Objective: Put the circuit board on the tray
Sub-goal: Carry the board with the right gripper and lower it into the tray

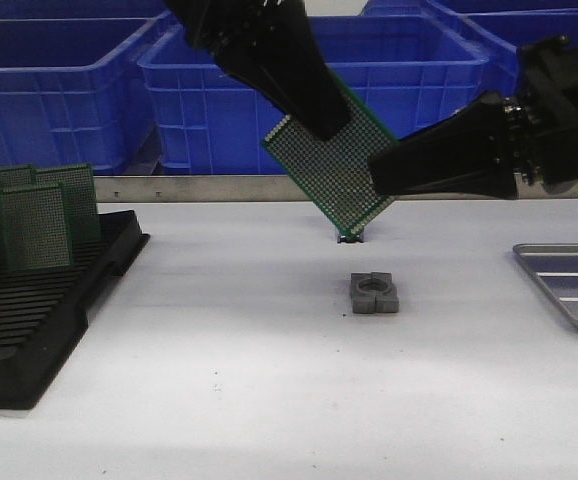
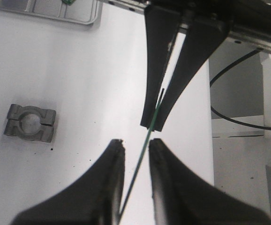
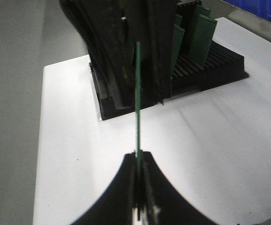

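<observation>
Left gripper (image 2: 134, 145) parted; right gripper (image 3: 139, 157) clamped

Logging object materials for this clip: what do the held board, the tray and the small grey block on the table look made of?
The circuit board looks like green laminate, a matte perforated prototyping board, judging by its fine dot grid and thin edge. The tray looks like silver-grey metal with a dull sheen, a raised rim and ridges. The grey block looks like cast or machined metal, rough and matte, though hard plastic cannot be ruled out.
</observation>
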Available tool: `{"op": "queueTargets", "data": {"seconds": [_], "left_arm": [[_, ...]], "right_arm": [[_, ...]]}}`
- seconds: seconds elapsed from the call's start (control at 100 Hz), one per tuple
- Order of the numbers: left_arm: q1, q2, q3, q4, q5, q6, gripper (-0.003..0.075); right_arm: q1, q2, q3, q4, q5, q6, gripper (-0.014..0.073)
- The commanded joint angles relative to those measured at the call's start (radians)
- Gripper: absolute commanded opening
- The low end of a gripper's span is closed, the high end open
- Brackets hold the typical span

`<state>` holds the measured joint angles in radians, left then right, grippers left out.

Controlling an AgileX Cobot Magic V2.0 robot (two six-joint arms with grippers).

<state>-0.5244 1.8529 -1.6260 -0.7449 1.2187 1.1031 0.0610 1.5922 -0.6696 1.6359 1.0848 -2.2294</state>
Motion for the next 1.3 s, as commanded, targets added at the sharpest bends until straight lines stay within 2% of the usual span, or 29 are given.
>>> {"op": "queueTargets", "data": {"seconds": [0.0,0.09,0.16,0.33,0.45,0.59,0.79,0.95,1.05,1.14,1.29], "left_arm": [[-0.008,-0.047,-0.031,-0.065,0.013,-0.016,0.034],[-0.008,-0.047,-0.031,-0.06,-0.022,-0.016,0.0515],[-0.006,-0.047,-0.032,-0.04,-0.036,-0.016,0.0569],[0.001,-0.047,-0.08,0.11,-0.073,-0.058,0.0566],[0.024,-0.047,-0.112,0.114,-0.068,-0.08,0.0566],[0.035,-0.047,-0.121,0.114,-0.066,-0.085,0.0566],[0.035,-0.047,-0.121,0.114,-0.062,-0.085,0.0566],[0.035,-0.047,-0.121,0.114,-0.057,-0.085,0.0566],[0.035,-0.047,-0.121,0.114,-0.048,-0.085,0.0566],[0.035,-0.047,-0.121,0.114,-0.044,-0.085,0.0566],[0.035,-0.047,-0.121,0.114,-0.042,-0.087,0.0561]], "right_arm": [[-0.002,-0.03,-0.024,0.067,0.05,-0.006,-0.0069],[-0.002,-0.03,-0.023,0.067,0.042,0.024,-0.0069],[-0.005,-0.03,-0.022,0.059,0.032,0.098,-0.0069],[-0.049,-0.03,-0.022,0.036,-0.034,0.354,-0.0069],[-0.108,-0.03,-0.022,0.037,-0.159,0.534,-0.0069],[-0.187,-0.03,-0.021,0.037,-0.327,0.671,-0.0069],[-0.277,-0.03,-0.021,0.058,-0.514,0.713,-0.0069],[-0.286,-0.03,-0.021,0.133,-0.709,0.713,-0.0069],[-0.286,-0.03,-0.021,0.153,-0.76,0.712,-0.006],[-0.286,-0.03,-0.021,0.153,-0.74,0.709,0.0059],[-0.286,-0.03,-0.021,0.153,-0.739,0.709,0.0472]]}}
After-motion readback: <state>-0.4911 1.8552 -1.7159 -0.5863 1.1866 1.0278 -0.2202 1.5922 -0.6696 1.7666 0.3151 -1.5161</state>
